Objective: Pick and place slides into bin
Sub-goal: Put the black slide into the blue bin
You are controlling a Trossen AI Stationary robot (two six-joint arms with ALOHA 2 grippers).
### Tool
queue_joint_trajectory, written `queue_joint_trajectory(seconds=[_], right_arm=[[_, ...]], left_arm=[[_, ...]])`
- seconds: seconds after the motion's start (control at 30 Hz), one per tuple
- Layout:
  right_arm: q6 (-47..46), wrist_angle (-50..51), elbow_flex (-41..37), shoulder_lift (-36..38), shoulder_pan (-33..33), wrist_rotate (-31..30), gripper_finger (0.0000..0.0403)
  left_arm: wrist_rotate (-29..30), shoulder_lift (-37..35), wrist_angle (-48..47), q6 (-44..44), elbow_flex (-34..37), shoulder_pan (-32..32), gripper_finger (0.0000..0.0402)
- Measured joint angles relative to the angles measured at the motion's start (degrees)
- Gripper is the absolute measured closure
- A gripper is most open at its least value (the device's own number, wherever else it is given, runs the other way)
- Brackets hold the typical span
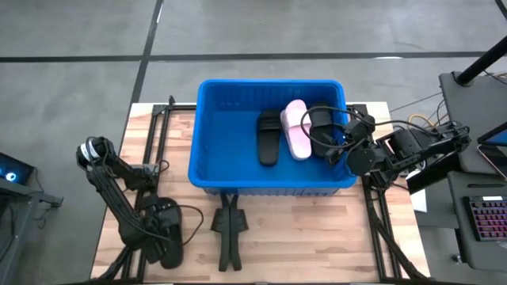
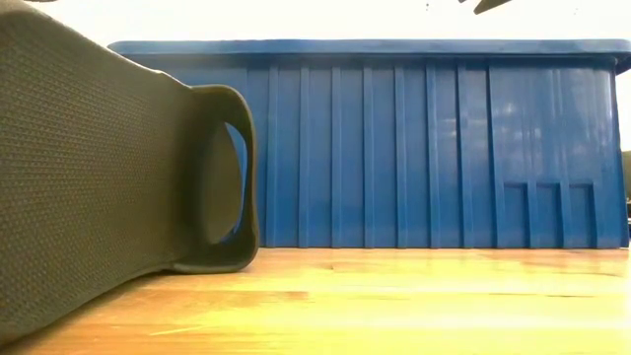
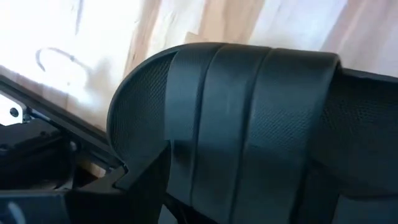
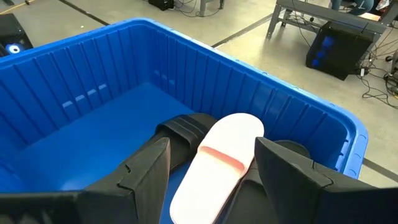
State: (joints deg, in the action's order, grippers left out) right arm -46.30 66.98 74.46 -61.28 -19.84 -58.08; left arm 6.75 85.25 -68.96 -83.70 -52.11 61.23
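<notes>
Right gripper (image 1: 337, 149) hangs over the right end of the large bright blue ribbed plastic bin (image 1: 207, 127), fingers spread wide and holding nothing; between and just beyond its fingertips lies a pale pink open-toed foam slide (image 4: 214, 163), flanked by two matte black textured slides (image 1: 269, 136) already inside. Left gripper (image 1: 162, 229) sits low on the wooden table (image 1: 317, 229) near the front left corner; a black ribbed-strap slide (image 3: 249, 124) fills its wrist view, right at the fingers (whether they are closed on it I cannot tell). Two more black slides stand on edge, sole to sole, on the table before the bin. Judgement: slides look light, soft, springy, faintly grippy; pinch across the strap or a sole edge.
</notes>
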Motion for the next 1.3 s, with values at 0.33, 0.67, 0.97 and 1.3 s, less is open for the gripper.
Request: queue_joint_trajectory(seconds=[0.33,0.67,0.97,1.3], right_arm=[[-0.3,0.0,0.0,0.0,0.0,0.0,0.0179],[-0.7,-0.2,0.0,0.0,0.0,1.7,0.0179],[-0.4,-0.2,0.0,0.0,0.0,1.6,0.0179],[-0.2,-0.1,0.0,0.0,0.0,1.6,0.0179]], left_arm=[[0.1,0.0,0.0,0.0,0.9,0.0,0.0223],[-3.4,-0.8,-0.7,0.3,-4.0,0.0,0.0377],[0.7,-5.8,-0.1,4.8,-14.5,-0.7,0.0399],[22.5,-8.3,-0.4,21.0,-30.7,-7.7,0.0399]])
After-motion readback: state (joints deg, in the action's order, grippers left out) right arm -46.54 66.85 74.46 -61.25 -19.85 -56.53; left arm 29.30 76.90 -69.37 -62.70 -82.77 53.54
